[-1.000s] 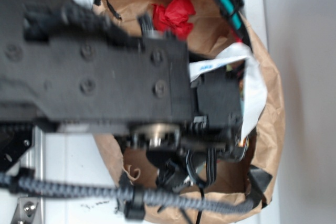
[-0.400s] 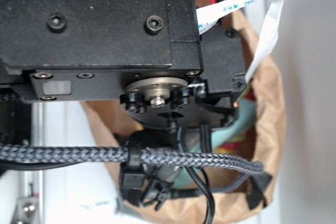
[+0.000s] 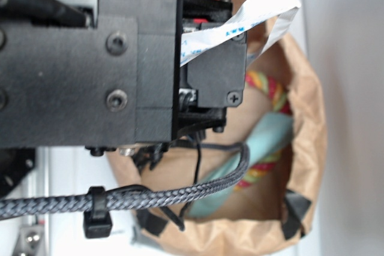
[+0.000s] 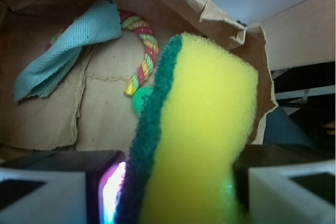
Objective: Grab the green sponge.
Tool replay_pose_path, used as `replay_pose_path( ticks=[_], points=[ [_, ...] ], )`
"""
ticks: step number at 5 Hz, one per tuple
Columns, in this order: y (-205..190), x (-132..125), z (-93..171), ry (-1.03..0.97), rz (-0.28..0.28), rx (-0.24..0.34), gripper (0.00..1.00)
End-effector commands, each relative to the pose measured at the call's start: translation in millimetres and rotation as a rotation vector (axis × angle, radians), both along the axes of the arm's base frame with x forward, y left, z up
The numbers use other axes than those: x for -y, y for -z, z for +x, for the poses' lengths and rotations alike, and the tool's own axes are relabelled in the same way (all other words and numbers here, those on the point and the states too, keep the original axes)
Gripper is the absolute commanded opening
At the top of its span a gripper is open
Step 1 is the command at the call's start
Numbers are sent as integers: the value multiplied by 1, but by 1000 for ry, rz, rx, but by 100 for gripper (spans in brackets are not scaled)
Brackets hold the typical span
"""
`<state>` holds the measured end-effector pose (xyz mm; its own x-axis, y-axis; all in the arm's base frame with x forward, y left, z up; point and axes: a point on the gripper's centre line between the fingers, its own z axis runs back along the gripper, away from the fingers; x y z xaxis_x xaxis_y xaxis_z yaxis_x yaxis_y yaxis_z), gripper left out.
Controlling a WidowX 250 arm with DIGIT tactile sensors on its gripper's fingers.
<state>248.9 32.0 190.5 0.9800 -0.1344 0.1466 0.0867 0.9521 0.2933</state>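
Exterior view, from the left: black arm housing [image 3: 90,64] filling most of the frame, bolted plates and screws; below it a braided cable [image 3: 150,197] running rightward with a black clip; further right a white ribbon cable [image 3: 252,19] folding over the servo block; at the far right the brown paper bag [image 3: 315,142], open-topped, with a strip of teal cloth [image 3: 264,142] and a bit of multicoloured rope [image 3: 270,88] inside. No sight of the sponge or the fingers here, both hidden under the arm

Wrist view, from the left: teal cloth [image 4: 68,51] draped on the bag's [image 4: 47,114] cardboard floor; beside it the rope toy [image 4: 144,56], red, yellow and green, curving down to a frayed end; just below that end a small green round thing, partly hidden, unclear what. Centre to right: green sponge [image 4: 202,135] upright and close to the lens, dark green scouring layer on the left face, yellow foam on the right. Gripper [image 4: 173,192] clamped on it, one finger [image 4: 52,187] pressed against the green side at bottom left, the other at bottom right against the yellow, sponge lifted above the bag floor
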Motion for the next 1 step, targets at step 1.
replay_pose_path(
  ticks=[1],
  points=[
    [-8, 12, 7, -15, 32, 100, 0]
  ],
)
